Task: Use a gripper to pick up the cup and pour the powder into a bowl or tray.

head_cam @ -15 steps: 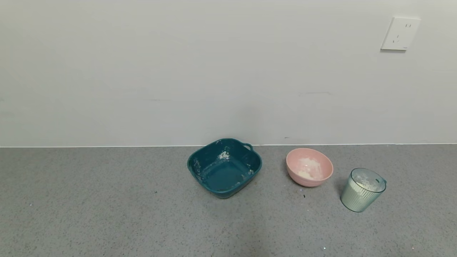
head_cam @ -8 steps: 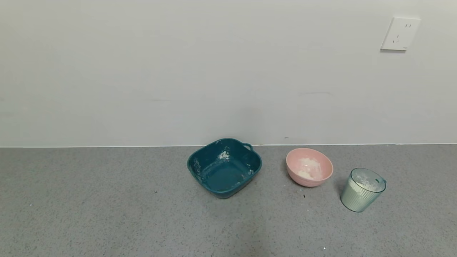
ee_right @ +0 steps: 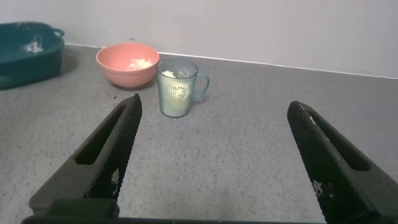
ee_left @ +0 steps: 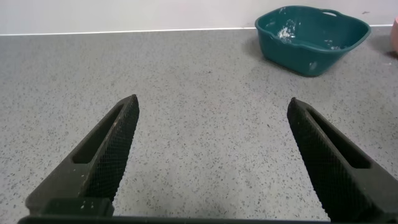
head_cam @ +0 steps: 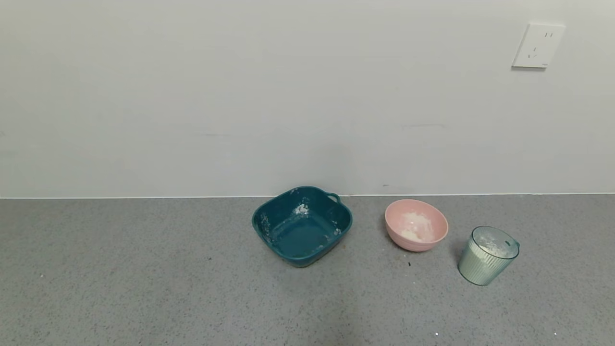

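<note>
The ribbed pale green-blue cup point(head_cam: 487, 255) stands upright at the right of the grey counter, with white powder point(head_cam: 494, 246) inside; it also shows in the right wrist view point(ee_right: 177, 88). The pink bowl point(head_cam: 416, 225) sits just left of it, with powder residue inside, and shows in the right wrist view point(ee_right: 127, 63). My right gripper point(ee_right: 214, 106) is open and empty, some way short of the cup. My left gripper point(ee_left: 212, 106) is open and empty over bare counter. Neither gripper shows in the head view.
A dark teal squarish basin point(head_cam: 301, 225) with powder smears stands left of the bowl, near the wall; it shows in the left wrist view point(ee_left: 311, 37). A wall socket point(head_cam: 538, 45) is high on the right.
</note>
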Motion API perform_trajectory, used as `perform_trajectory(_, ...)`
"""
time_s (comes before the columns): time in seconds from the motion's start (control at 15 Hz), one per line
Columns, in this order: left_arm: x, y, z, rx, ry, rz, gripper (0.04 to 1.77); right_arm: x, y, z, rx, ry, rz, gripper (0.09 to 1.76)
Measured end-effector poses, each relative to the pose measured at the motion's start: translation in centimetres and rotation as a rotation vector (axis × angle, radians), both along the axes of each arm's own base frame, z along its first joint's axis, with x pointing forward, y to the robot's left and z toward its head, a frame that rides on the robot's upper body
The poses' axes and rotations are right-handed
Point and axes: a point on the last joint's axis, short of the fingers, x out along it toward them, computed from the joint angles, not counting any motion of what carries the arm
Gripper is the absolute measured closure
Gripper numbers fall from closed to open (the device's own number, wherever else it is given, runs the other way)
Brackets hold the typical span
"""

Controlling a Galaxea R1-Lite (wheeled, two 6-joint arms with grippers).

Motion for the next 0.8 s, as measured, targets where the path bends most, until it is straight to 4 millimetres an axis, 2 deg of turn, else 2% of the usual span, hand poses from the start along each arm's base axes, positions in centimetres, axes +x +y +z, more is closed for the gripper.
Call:
perform_trajectory(0.2, 0.0, 0.0, 0.0, 0.000, 0.000, 0.000, 0.09, 1.0, 0.0, -2.0, 0.030, -0.055, 0.010, 0.15)
perform_trajectory(0.47, 0.0, 0.0, 0.0, 0.000, 0.000, 0.000, 0.09, 1.4, 0.1, -4.3, 0.090, 0.088, 0.046, 0.15)
perform_trajectory(0.8, 0.0, 0.0, 0.0, 0.000, 0.000, 0.000, 0.09, 1.4, 0.1, -4.3, 0.105, 0.079, 0.052, 0.15)
